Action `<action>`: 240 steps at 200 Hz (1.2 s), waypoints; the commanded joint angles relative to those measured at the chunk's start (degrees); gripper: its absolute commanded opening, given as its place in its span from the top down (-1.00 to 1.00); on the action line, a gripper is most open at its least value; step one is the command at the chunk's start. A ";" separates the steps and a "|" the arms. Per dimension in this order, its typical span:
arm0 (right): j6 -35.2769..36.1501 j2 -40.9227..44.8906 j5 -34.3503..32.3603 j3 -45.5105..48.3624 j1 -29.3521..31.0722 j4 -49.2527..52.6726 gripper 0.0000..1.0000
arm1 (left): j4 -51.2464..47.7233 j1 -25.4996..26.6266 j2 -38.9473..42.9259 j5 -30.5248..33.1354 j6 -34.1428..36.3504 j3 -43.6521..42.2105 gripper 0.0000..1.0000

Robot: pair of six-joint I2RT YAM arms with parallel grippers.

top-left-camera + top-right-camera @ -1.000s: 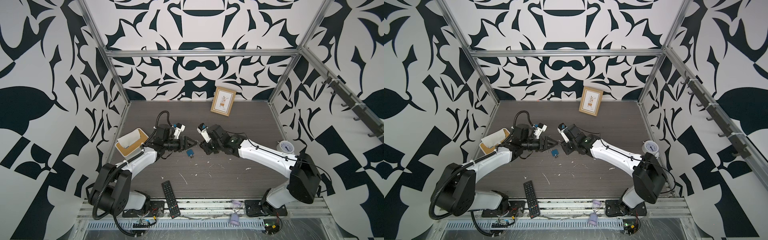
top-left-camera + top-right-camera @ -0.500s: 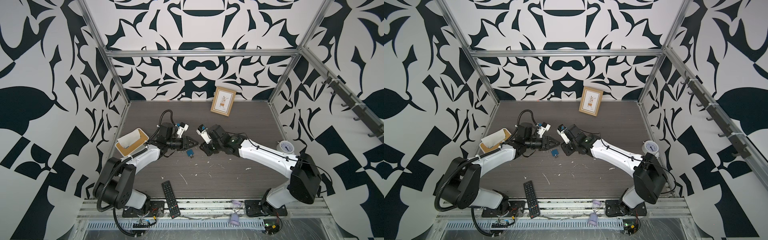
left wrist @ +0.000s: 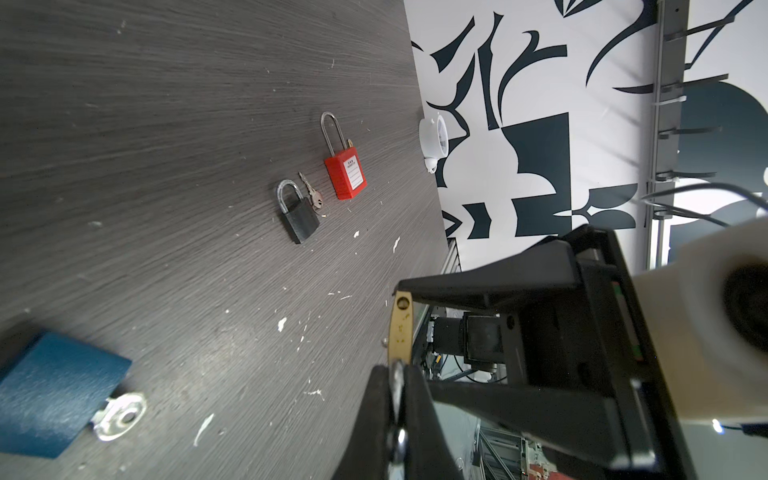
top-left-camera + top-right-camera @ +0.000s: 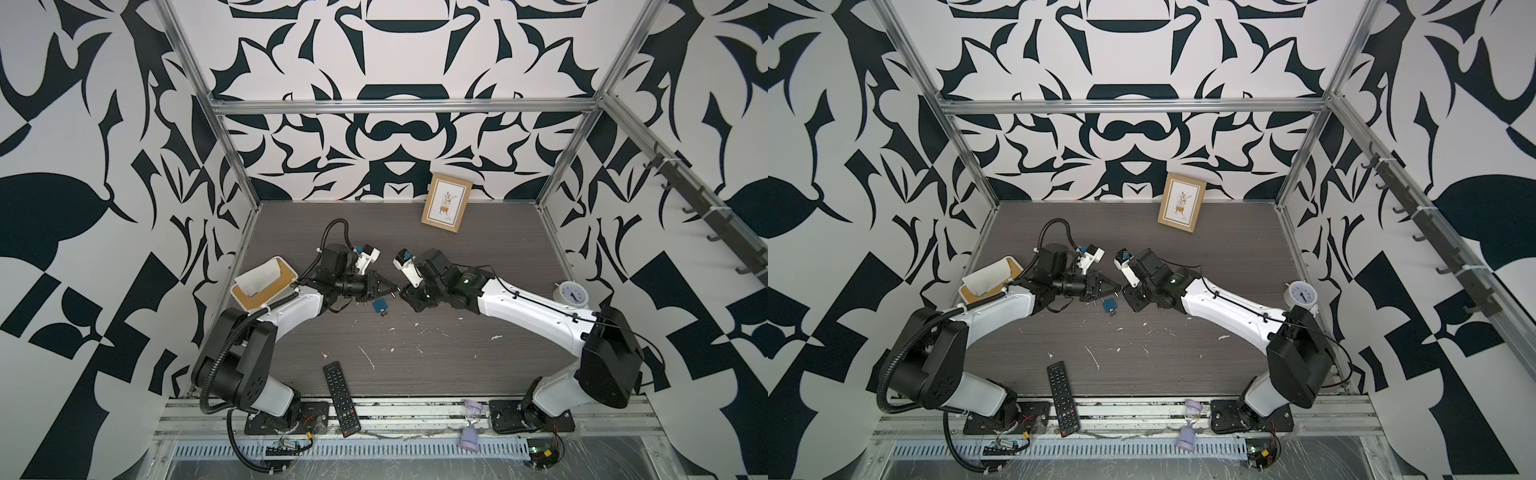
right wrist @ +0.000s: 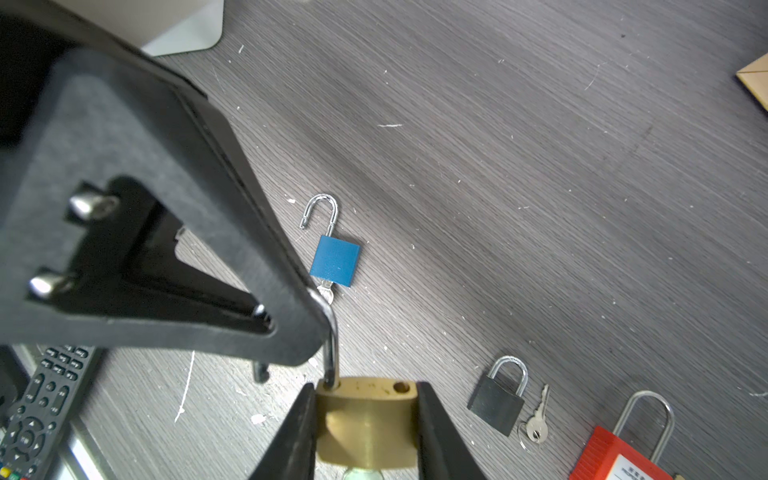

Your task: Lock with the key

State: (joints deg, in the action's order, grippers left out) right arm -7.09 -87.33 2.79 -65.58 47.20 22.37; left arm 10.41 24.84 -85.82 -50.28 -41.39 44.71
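Dark grey wood-grain desk (image 4: 498, 232), flecked with white scraps, inside a booth of black-and-white patterned walls.

At mid-desk, between the two arms, a brass padlock (image 5: 365, 419): squarish yellow metal, grasped by its narrow sides in the right gripper (image 5: 365, 392). Clenched on its curved steel shackle (image 5: 330, 357), the left gripper (image 3: 397, 374), black and wedge-shaped, filling much of the right wrist view and covering the shackle's top. One shackle hole in the brass top left bare. Lower edge of the brass body just inside the frame, with something pale there, too little to name.

Just below the grippers in both top views, flat on the desk, a matte blue padlock (image 4: 379, 306), shackle swung open, a silver key (image 5: 327, 291) in its base.

Farther off, a closed black padlock (image 5: 496, 405), a loose key (image 5: 536, 419) on a ring just beside it, then a red plastic padlock (image 3: 345, 176) with a white label. Not made out in either top view.

Around the edges:
- black remote (image 4: 340, 397) at the near side
- wood-framed picture (image 4: 446, 202) leaning on the back wall
- small white clock (image 4: 572, 293)
- white box (image 4: 266, 282) with a wooden top
- lilac hourglass (image 4: 471, 424) on the front rail
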 commanded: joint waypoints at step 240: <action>10.76 17.61 -0.20 12.65 -0.14 -23.45 0.02 | 9.41 0.16 11.26 7.19 -31.99 1.17 1.00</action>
State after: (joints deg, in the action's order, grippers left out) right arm 3.53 -69.14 0.82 -49.71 47.03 1.69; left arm 17.72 24.88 -76.40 -42.24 -72.49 46.06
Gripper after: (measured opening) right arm 0.517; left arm 0.078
